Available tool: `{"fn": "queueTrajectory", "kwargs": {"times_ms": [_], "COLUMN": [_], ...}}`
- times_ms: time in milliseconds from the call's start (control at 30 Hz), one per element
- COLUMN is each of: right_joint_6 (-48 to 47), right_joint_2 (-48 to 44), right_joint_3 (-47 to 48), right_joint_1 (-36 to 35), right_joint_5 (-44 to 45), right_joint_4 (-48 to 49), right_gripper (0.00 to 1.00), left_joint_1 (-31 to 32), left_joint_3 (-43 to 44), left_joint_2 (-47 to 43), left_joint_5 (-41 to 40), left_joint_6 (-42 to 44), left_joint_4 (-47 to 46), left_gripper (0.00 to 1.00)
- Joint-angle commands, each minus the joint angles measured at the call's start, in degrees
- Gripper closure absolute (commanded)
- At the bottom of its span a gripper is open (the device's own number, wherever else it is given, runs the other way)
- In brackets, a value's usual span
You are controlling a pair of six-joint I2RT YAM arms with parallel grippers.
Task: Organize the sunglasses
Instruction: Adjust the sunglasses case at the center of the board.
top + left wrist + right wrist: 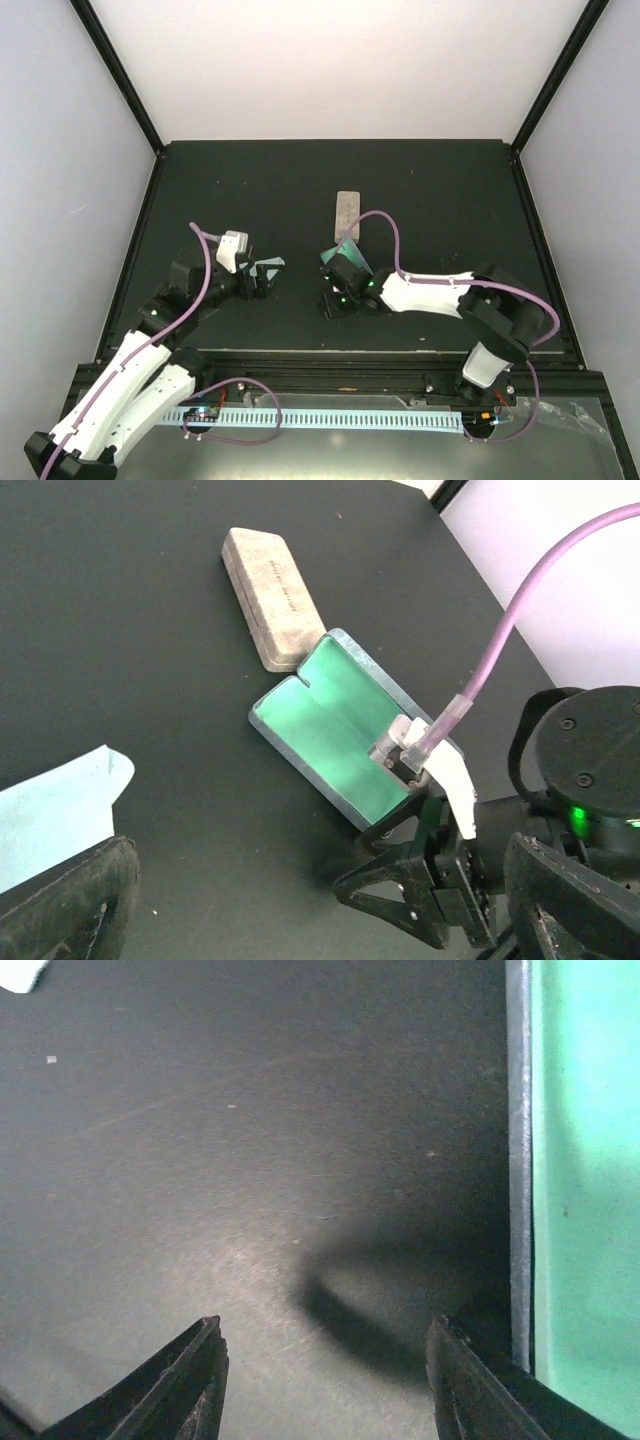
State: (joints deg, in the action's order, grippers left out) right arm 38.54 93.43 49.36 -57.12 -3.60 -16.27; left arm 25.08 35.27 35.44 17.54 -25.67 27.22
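Note:
Neither pair of sunglasses shows in any view. A blue-grey case (335, 730) lies open with its green lining up, and its far end touches a shut beige-grey case (272, 598). My right gripper (333, 300) is open and empty, low over bare table beside the open case's near end. In the right wrist view its fingertips (205, 1375) are spread over the mat, with the case's grey rim (518, 1160) on the right. My left gripper (262, 278) is open and empty, to the left of the cases. Its fingers (60, 900) frame the bottom corners of the left wrist view.
A light blue cloth (55, 810) lies on the dark mat next to my left gripper's left finger. The right arm (430, 292) lies low across the table's near right part. The beige-grey case (346, 213) sits mid-table. The table's raised rim (150, 215) borders the mat.

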Motion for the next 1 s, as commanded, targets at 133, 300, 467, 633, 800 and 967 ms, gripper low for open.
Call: {"fn": "queueTrajectory", "kwargs": {"times_ms": [133,300,467,633,800,967], "right_joint_6": [1.3,0.5,-0.3,-0.7,0.2,2.1], "right_joint_2": [2.9,4.2,5.3,8.8,14.0,17.2], "right_joint_3": [3.7,3.4,5.6,9.7,14.7,18.1], "right_joint_1": [1.8,3.5,4.2,4.5,4.5,4.6], "right_joint_5": [6.4,9.0,14.5,17.6,21.7,27.1], "right_joint_4": [-4.5,-6.8,-9.9,-11.1,-12.6,-14.6], "right_gripper": [0.44,0.44,0.41,0.35,0.3,0.29], "left_joint_1": [-0.4,-0.4,-0.4,-0.4,-0.4,-0.4], "left_joint_3": [-1.7,-1.6,-2.1,-2.9,-3.4,-3.4], "left_joint_2": [-3.4,-2.7,-1.4,0.1,0.4,-1.0], "left_joint_5": [-1.7,-0.9,0.3,0.7,0.4,-2.0], "left_joint_6": [-2.4,-2.5,-2.9,-3.7,-4.9,-4.4], "left_joint_4": [1.2,1.0,0.2,-0.2,-0.1,1.0], "left_gripper": [0.01,0.01,0.01,0.01,0.01,0.01]}}
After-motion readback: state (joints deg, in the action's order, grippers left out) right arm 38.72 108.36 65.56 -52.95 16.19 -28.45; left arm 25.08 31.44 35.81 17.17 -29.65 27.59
